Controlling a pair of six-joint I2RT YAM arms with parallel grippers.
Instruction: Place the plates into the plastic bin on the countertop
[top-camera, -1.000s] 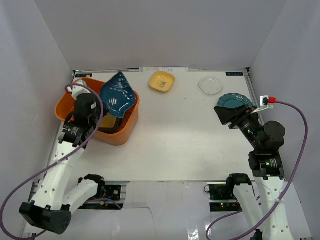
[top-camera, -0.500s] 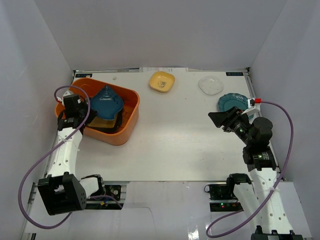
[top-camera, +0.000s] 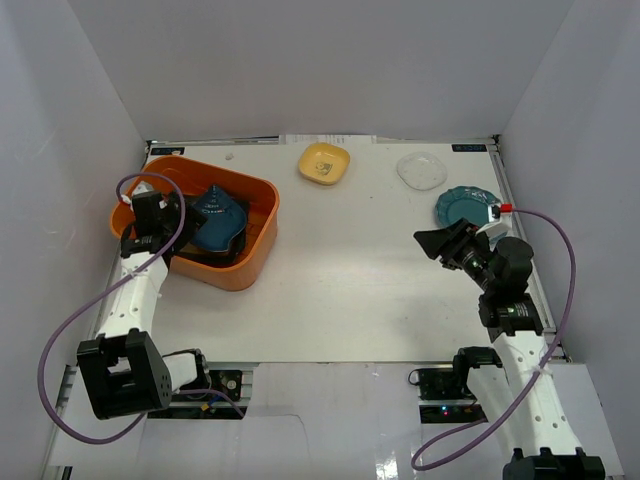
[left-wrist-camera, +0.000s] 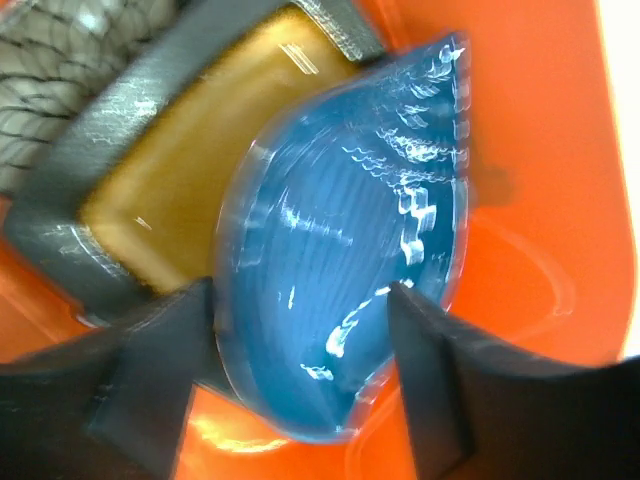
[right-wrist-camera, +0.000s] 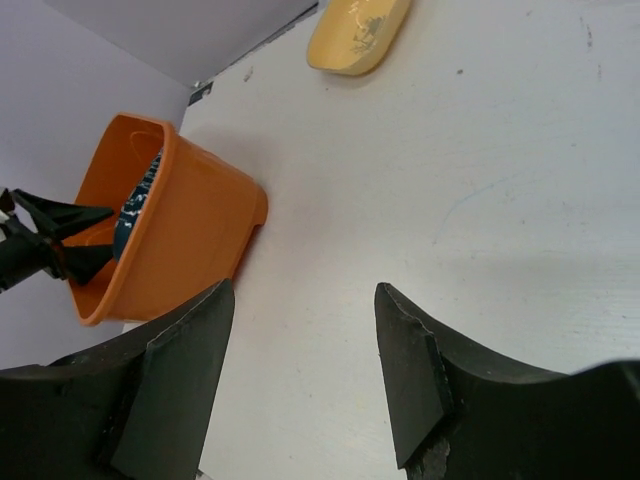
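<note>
The orange plastic bin (top-camera: 247, 264) stands at the left of the white countertop (top-camera: 350, 280). A blue plate (top-camera: 218, 214) lies tilted inside it on a black-rimmed mustard plate (left-wrist-camera: 165, 175). My left gripper (top-camera: 176, 214) is down in the bin and open, one finger on each side of the blue plate (left-wrist-camera: 340, 240). A small yellow plate (top-camera: 324, 163), a clear round plate (top-camera: 421, 170) and a teal scalloped plate (top-camera: 462, 207) lie at the back. My right gripper (top-camera: 436, 243) hangs open and empty near the teal plate.
White walls close in the countertop on three sides. The right wrist view looks across the bare white surface toward the bin (right-wrist-camera: 175, 225) and the yellow plate (right-wrist-camera: 358, 35). A black patterned dish edge (left-wrist-camera: 50, 70) shows under the mustard plate.
The left arm lowered the blue plate into the bin and its jaws opened, letting the plate go. The right gripper drew back a little from the teal plate, staying open.
</note>
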